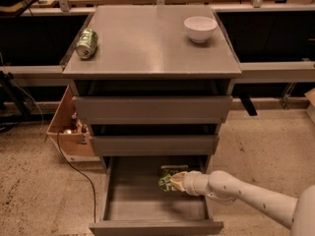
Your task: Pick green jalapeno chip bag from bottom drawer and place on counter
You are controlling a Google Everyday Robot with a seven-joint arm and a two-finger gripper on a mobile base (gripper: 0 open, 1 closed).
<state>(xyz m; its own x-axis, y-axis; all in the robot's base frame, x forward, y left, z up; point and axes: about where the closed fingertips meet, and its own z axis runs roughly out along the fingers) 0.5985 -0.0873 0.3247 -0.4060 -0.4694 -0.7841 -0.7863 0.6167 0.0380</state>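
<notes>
The bottom drawer [147, 205] is pulled open at the foot of the grey cabinet. The green jalapeno chip bag [170, 177] is inside it near the back right, partly under the drawer above. My gripper [173, 182] reaches in from the right and is at the bag, closed around its near end. The bag looks slightly raised off the drawer floor. The counter [147, 38] is the grey top slab above.
A dented green soda can [86, 43] lies at the counter's left edge. A white bowl [200, 28] stands at its back right. Two shut drawer fronts [152, 109] sit above the open drawer. A cardboard box [69, 132] and a cable lie left of the cabinet.
</notes>
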